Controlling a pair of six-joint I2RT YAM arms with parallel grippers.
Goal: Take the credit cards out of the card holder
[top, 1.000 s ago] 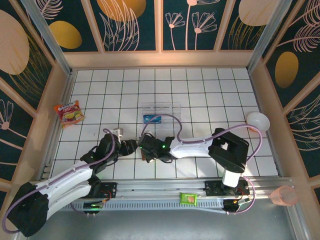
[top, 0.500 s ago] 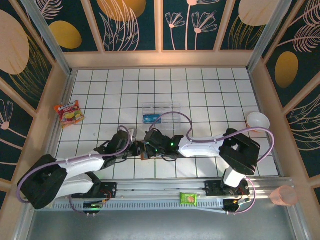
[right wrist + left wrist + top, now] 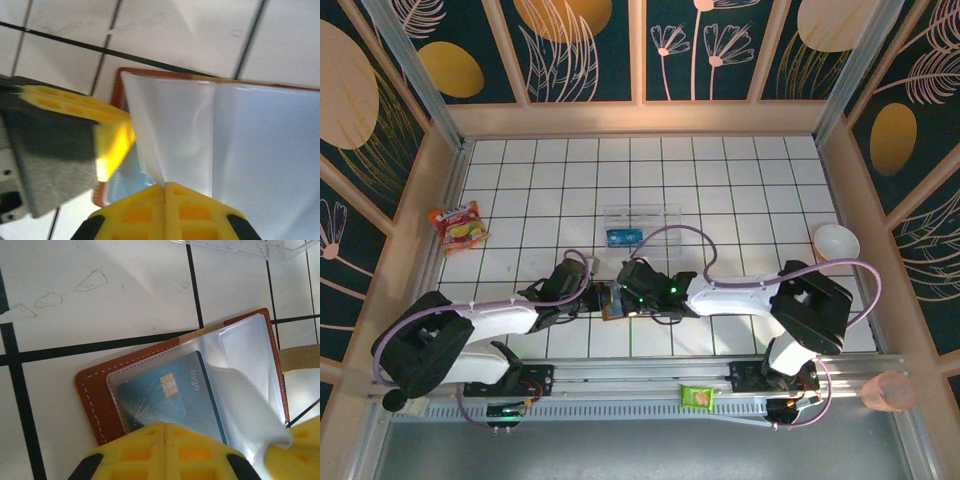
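At the far left of the white tiled bench [image 3: 740,190], a red and orange printed snack packet [image 3: 458,225] lies by the side wall, well apart from everything else. The left arm reaches in low toward the middle, and its left pincer [image 3: 164,427] has its yellow fingers pressed together at the near edge of the small flat brown leather card holder [image 3: 95,395]. Whether they actually pinch anything cannot be told.

The card holder lies open on the bench between the two pincers, near the front middle. A blue plastic credit card [image 3: 170,397] with a gold chip and pale lines sits inside it under clear plastic, its near end hidden beneath the left fingers.

Just to the right, the right pincer [image 3: 165,186] is closed on a clear plastic sleeve [image 3: 170,130] of the holder, lifting that leaf up off the pages.

Farther back, a clear plastic box [image 3: 642,216] stands on the tiles with a second small blue card [image 3: 623,236] at its near left.

On the front rail lies a green snack packet [image 3: 699,397]. At the right edge sits a white round bowl [image 3: 836,242], and a pink plastic cup [image 3: 890,390] stands outside the rail at the near right
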